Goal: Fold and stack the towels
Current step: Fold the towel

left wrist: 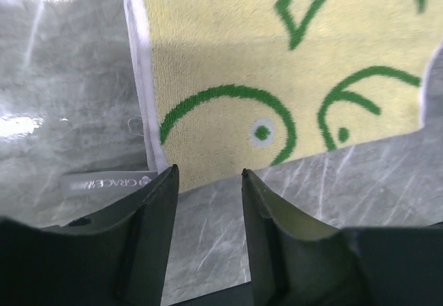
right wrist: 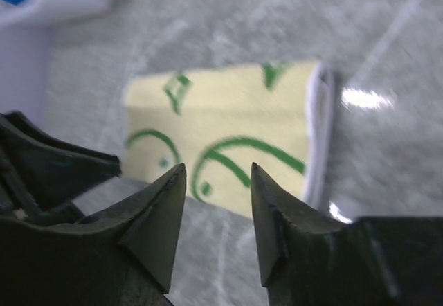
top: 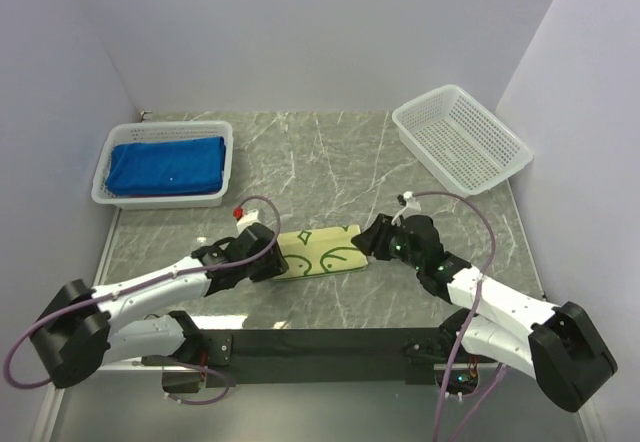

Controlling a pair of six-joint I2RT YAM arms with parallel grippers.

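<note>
Bright even overhead light; glare patches on table [right wrist: 363, 98]; right wrist view blurred.

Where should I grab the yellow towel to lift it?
Take the yellow towel by its two short hemmed ends, the left gripper from the left and the right gripper from the right. It lies flat and long across the table, so lifting one side alone would probably let it droop.

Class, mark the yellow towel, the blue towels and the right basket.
yellow towel [top: 322, 252], top view, its middle.
blue towels [top: 165, 165], top view, upper fold.
right basket [top: 460, 137], top view, bare lattice floor.
</note>
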